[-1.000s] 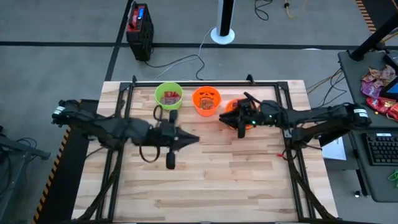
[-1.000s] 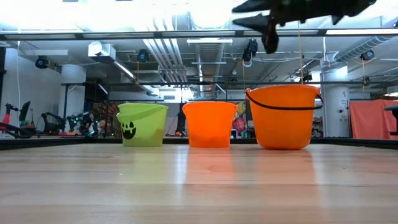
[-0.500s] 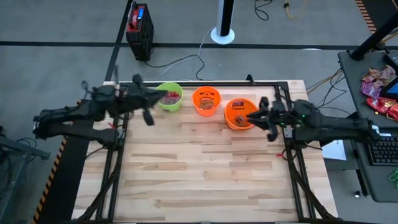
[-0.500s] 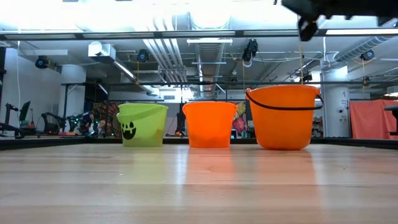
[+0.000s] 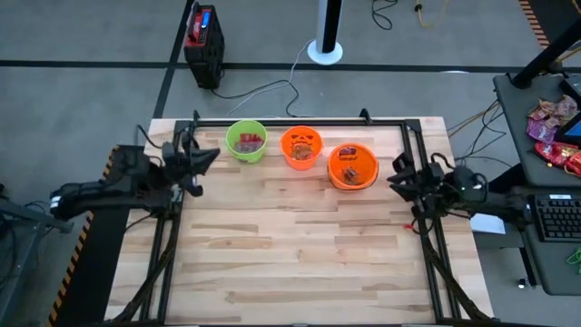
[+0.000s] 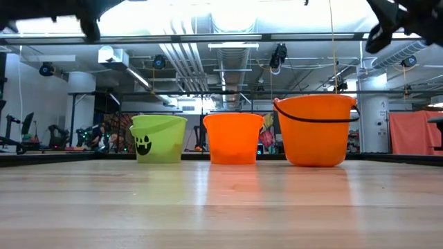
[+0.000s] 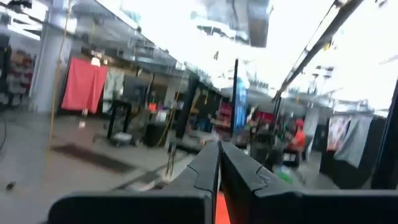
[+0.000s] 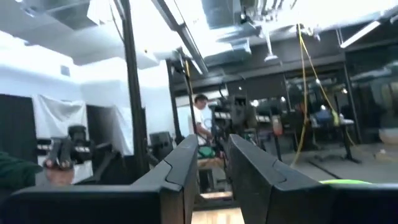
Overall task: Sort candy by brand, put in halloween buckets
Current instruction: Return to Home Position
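Three buckets stand in a row near the table's far edge: the lime green bucket [image 5: 246, 142] [image 6: 158, 138], the jack-o'-lantern orange bucket [image 5: 301, 147] [image 6: 233, 137] and the wider orange bucket [image 5: 352, 166] [image 6: 315, 130]. Candy lies inside them: red packets [image 5: 249, 140] in the green one, dark brown minis [image 5: 349, 169] in the wide one. My left gripper [image 5: 211, 156] [image 7: 219, 152] is raised at the table's left edge, shut and holding nothing. My right gripper [image 5: 396, 174] [image 8: 212, 152] is raised at the right edge, slightly open and also holding nothing.
The bare wooden tabletop [image 5: 300, 245] spreads out in front of the buckets. On the floor behind the table are a red-and-black boxy unit [image 5: 203, 36], a white stand base [image 5: 325, 50] and cables. A desk at the right holds a heap of pink and red bags [image 5: 550, 127] and a keyboard [image 5: 556, 218].
Both arms have drawn back from over the table. The left gripper went from the table's middle past the green bucket to the left edge. The right gripper went from above the wider orange bucket to the right edge. The buckets have stayed where they were.
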